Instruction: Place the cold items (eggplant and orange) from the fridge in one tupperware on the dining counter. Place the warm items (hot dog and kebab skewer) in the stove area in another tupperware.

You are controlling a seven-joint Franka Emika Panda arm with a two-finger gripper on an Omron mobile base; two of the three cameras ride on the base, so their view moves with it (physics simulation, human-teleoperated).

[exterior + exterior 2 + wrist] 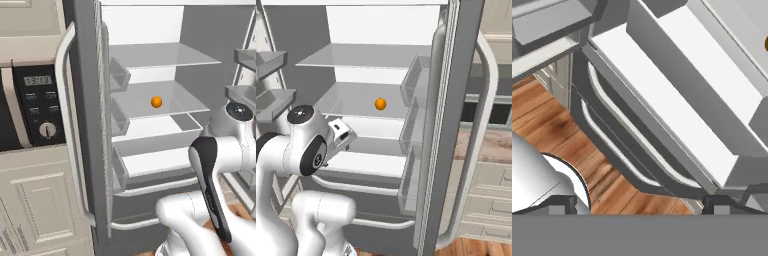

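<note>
The fridge [90, 125] stands with both doors open, white inside, with glass shelves. The orange [156, 102] [380, 104] rests alone on the middle glass shelf, and a sliver of it [766, 44] shows at the right edge of the hand view. My gripper [641, 205] is open with nothing between its fingertips [562, 202]. It hangs in front of the fridge's lower shelves, above the bottom drawers, well below the orange. My hand [342, 135] points down and into the fridge. The eggplant, hot dog, kebab skewer and tupperware are out of view.
The open fridge door [456, 125] with its door bins and long silver handle [483, 125] stands close on the right. The other door's bins [242, 92] flank the arm. A cream cabinet with a black oven panel [37, 105] is at the left. Wooden floor [557, 130] lies below.
</note>
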